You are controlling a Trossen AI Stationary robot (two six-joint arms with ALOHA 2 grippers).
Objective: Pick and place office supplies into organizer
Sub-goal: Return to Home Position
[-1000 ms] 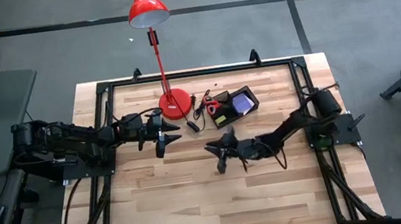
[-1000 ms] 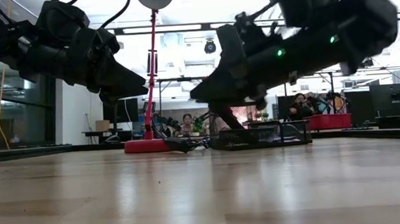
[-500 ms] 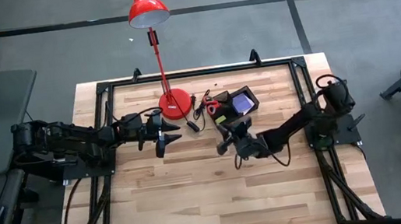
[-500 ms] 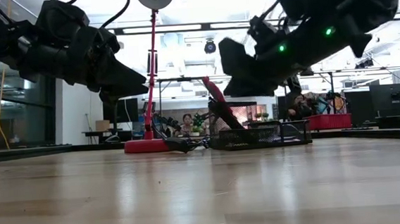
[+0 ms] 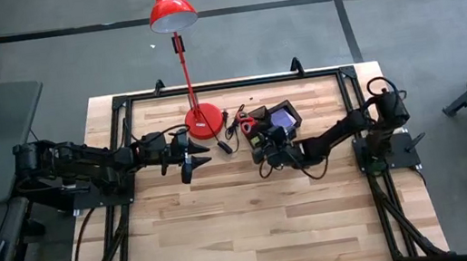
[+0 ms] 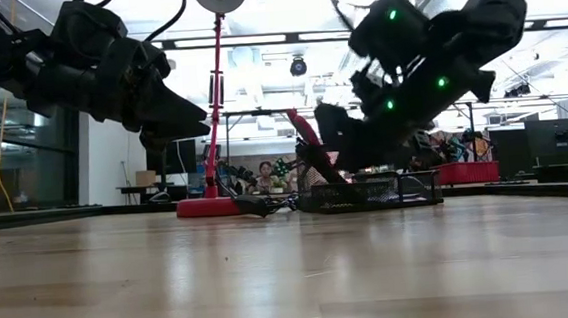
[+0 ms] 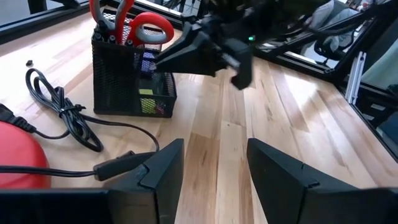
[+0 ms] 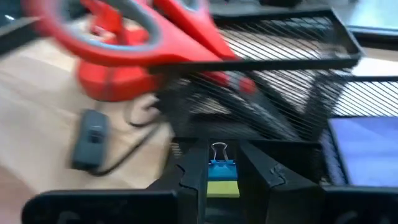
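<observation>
Noting the right claw low over the pale wooden surface, just in front of the small black wire-mesh organizer, tips toward it. Reading that claw as nearly closed and holding: in the gap, a small blue binder clip over a tiny yellow piece, only the latter judged to lie in the tray's low front compartment and not in the grip. Finding the red-handled scissors upright in the tall mesh cup, handles up, just beside and above the claw's line. Logging the purple-blue square pad flat in the wide compartment, on the side away from the red round lamp base. Spotting no supplies loose on the wood, so judging only the clip's release into the organizer and then the retreat left. Judging the key relation thus: organizer dead ahead of the right claw, long axis roughly across the claw's approach, so favouring a straight pull back along the arm's own line, clear of the scissor handles. Placing the left claw well apart, beyond the lamp base and its black cord, part open with nothing between; right arm plainly the nearer. Finding no brand, label or writing legible anywhere.
</observation>
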